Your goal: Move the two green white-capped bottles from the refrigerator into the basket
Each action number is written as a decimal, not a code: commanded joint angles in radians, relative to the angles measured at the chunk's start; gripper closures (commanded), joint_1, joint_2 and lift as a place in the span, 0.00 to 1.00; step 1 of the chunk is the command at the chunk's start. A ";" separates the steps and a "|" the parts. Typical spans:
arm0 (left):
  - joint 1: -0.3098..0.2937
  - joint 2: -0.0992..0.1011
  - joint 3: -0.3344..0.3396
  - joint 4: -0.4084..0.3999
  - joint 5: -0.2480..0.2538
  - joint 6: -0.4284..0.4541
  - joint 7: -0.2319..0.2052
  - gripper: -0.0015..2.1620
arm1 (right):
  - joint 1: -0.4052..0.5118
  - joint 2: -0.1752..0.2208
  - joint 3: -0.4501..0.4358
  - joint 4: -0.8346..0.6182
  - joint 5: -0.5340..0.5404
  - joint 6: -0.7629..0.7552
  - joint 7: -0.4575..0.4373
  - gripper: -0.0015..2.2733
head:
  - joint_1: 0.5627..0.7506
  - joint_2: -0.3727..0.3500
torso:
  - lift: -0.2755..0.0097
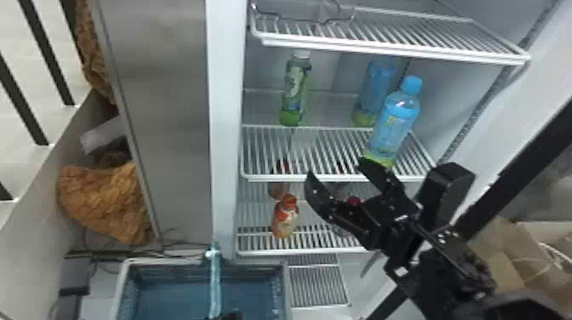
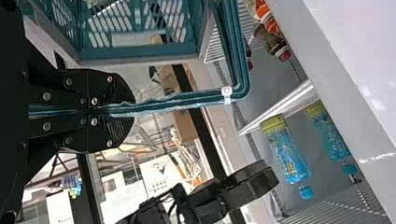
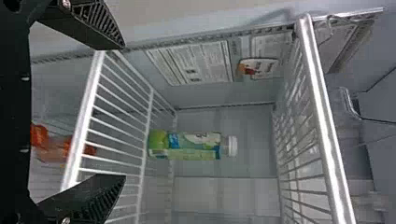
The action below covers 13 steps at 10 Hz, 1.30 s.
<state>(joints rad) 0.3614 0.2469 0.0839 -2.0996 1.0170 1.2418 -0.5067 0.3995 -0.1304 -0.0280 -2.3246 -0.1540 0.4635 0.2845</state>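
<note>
While the big fridge [image 1: 227, 127] stands toward one o'clock in the head view, the basket [image 1: 278, 293] sits at seven. At four, the right gripper [image 1: 336, 167] has its fingers spread. The left gripper [image 2: 126, 110] is squeezed tight on the basket's handle [image 2: 187, 100]. One green bottle [image 1: 293, 91] stands at twelve on the shelf [image 1: 340, 178], so it is left to do. Whether the other is done, I can't tell.
</note>
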 commanded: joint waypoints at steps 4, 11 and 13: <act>-0.003 0.003 -0.008 0.002 0.000 0.000 0.002 0.56 | -0.193 0.009 0.016 0.296 0.044 -0.208 -0.007 0.02 | 0.70 0.23 | 0.95; -0.003 0.003 -0.010 0.005 0.004 0.000 0.002 0.56 | -0.454 0.012 0.116 0.627 0.034 -0.338 -0.073 0.01 | 0.70 0.28 | 0.95; -0.001 0.002 -0.008 0.005 0.004 0.000 0.002 0.56 | -0.508 0.017 0.140 0.699 0.034 -0.368 -0.096 0.01 | 0.70 0.30 | 0.95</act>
<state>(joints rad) 0.3590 0.2499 0.0756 -2.0947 1.0213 1.2418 -0.5047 -0.0919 -0.1154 0.1034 -1.6468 -0.1198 0.1023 0.1908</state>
